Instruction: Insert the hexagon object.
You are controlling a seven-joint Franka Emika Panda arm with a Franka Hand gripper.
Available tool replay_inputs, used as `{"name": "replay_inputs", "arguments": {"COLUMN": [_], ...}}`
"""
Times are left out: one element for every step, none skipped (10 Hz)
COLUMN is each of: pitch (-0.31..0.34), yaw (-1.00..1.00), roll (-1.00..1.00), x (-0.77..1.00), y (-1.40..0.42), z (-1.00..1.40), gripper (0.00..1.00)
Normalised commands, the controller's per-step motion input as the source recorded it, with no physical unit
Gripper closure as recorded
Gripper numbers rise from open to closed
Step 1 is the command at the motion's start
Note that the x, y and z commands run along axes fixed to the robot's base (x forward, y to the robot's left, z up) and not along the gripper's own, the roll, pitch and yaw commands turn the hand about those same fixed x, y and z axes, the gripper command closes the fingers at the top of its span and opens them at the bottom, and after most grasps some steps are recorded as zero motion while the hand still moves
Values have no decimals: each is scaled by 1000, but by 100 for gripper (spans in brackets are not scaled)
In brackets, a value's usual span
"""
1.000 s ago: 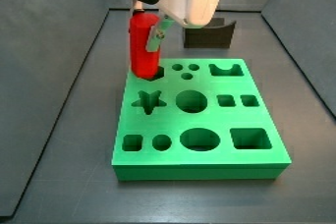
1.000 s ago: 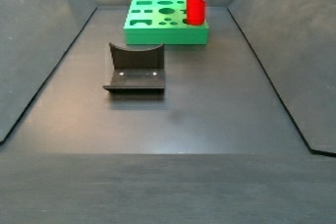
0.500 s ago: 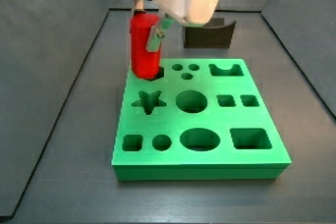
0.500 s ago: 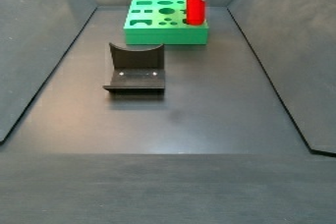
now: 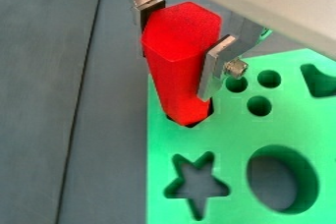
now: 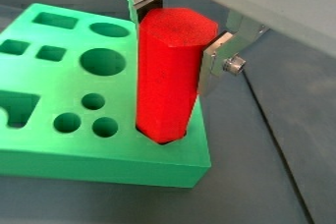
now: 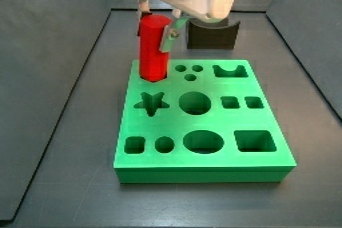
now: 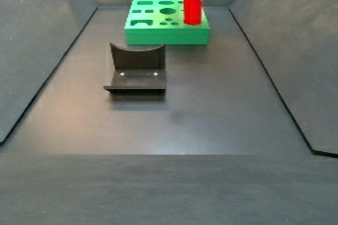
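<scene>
Gripping matte red hexagon object (image 5: 180, 56) | jaws clamp its facets (gripper (image 5: 182, 33)) | lower end in green board (image 7: 201, 122) corner socket

Lab test rig, dark walled bin (image 8: 79, 120), fixture (image 8: 136, 68), tool (image 7: 156, 27)
</scene>
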Motion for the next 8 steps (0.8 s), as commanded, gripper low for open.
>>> {"name": "replay_inputs", "arguments": {"pitch": [-216,-206,-180,-170,-184,-216,-166,-104], "yaw": [749,743,651,571,414,254,-11,0], "roll": [0,0,0,0,0,0,-236,0], "x": [0,0,0,0,-46,-89,-6,0], "y": [49,0,0,-43,-123,-183,0,-74], "z": [-694,-731,-809,-829,-800,-760,-351,-229], "gripper": [100,100,100,100,100,100,100,100]}}
